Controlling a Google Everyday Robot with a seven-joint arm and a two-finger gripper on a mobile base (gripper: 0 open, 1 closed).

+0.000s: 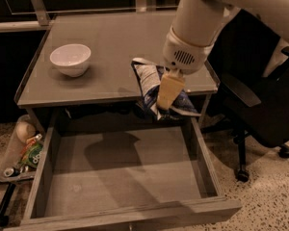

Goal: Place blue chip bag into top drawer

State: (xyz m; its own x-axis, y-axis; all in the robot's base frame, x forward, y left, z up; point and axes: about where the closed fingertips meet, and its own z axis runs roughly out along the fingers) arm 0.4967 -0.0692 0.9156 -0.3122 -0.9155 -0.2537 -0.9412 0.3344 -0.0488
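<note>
Your gripper point(164, 104) is clamped on the blue chip bag point(147, 81) at the table's front edge.
The bag hangs tilted in the gripper's grasp, its upper end over the front right part of the tabletop point(111, 32) and its lower end past the edge, above the back of the open top drawer point(125, 177). A white bowl point(70, 59) sits well apart on the left of the tabletop. You have a dark office chair point(260, 109) to the right.
</note>
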